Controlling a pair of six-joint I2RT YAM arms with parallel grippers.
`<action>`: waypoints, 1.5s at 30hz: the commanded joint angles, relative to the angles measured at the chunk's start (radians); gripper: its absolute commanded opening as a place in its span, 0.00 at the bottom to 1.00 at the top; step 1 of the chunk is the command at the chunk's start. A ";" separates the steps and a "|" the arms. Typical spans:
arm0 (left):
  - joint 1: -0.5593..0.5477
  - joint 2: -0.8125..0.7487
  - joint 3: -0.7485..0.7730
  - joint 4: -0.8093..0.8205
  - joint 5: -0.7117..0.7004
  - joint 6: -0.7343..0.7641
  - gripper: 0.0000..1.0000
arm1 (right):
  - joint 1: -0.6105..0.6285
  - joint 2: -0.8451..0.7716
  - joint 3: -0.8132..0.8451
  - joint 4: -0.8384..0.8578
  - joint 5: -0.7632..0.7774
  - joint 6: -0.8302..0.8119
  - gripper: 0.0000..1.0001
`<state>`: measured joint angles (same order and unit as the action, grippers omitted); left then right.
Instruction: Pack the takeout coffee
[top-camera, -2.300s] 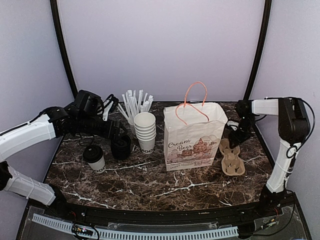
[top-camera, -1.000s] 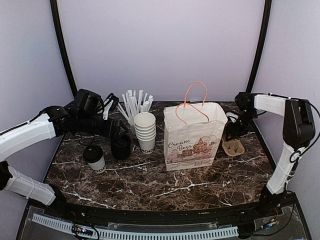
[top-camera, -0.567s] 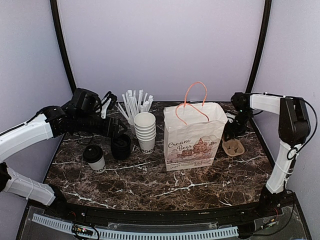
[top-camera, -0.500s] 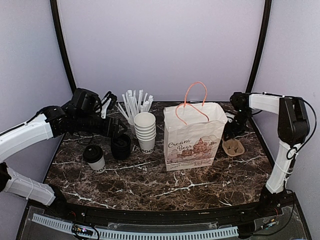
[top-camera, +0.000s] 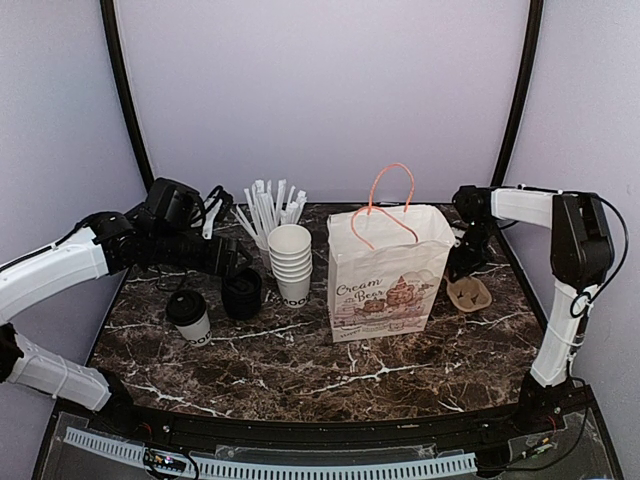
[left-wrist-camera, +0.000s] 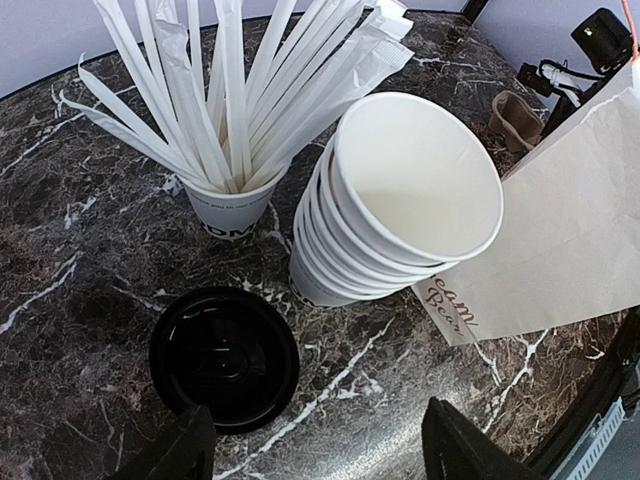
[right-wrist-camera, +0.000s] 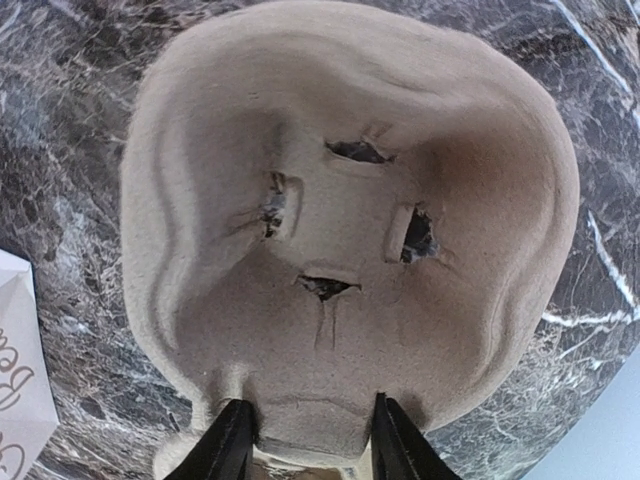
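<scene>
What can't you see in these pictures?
- Inside the paper bag: top view, its own walls hide it.
- Cup carrier: right wrist view, the bottom edge cuts off its near rim.
- Right end effector: wrist view, unclear whether it pinches the carrier.
- Takeout coffee lettering: top view, too small to read.

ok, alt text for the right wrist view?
A brown pulp cup carrier fills the frame, its well facing the camera, against a dark marble table. The right gripper pinches its near edge at the bottom; a white paper bag corner shows lower left.
</scene>
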<state>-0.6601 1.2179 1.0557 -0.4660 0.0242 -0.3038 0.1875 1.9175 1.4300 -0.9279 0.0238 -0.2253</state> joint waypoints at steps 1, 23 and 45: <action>0.003 0.005 0.018 -0.016 -0.011 -0.011 0.74 | 0.006 -0.022 -0.006 -0.001 0.021 -0.001 0.39; -0.003 -0.031 0.103 0.192 0.191 0.030 0.74 | -0.076 -0.440 0.069 -0.023 -0.278 -0.184 0.36; -0.068 0.411 0.569 0.222 0.312 0.092 0.72 | -0.076 -0.708 0.049 0.024 -0.303 -0.290 0.40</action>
<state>-0.7078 1.6432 1.6096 -0.2531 0.3111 -0.2241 0.1093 1.2198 1.4979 -0.9531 -0.3054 -0.4976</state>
